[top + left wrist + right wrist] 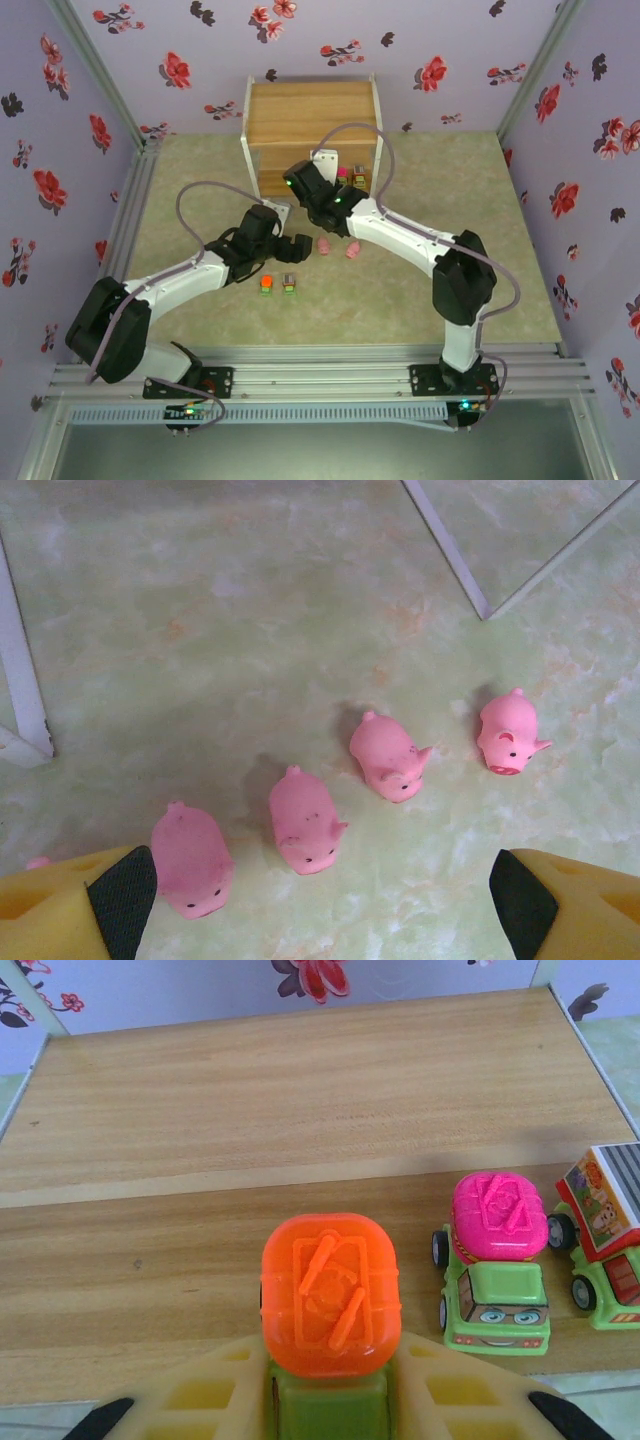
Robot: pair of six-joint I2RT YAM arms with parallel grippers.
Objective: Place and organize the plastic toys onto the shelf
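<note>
right gripper hides orange truck base; pink sliver, perhaps pig.

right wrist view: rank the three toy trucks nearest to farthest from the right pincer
1. Orange-topped truck: bottom centre, gripped in the right pincer.
2. Pink-topped truck: just to the right, standing on the shelf near its front edge.
3. Striped-roof truck: farther right, cut off by the picture's edge.
</note>
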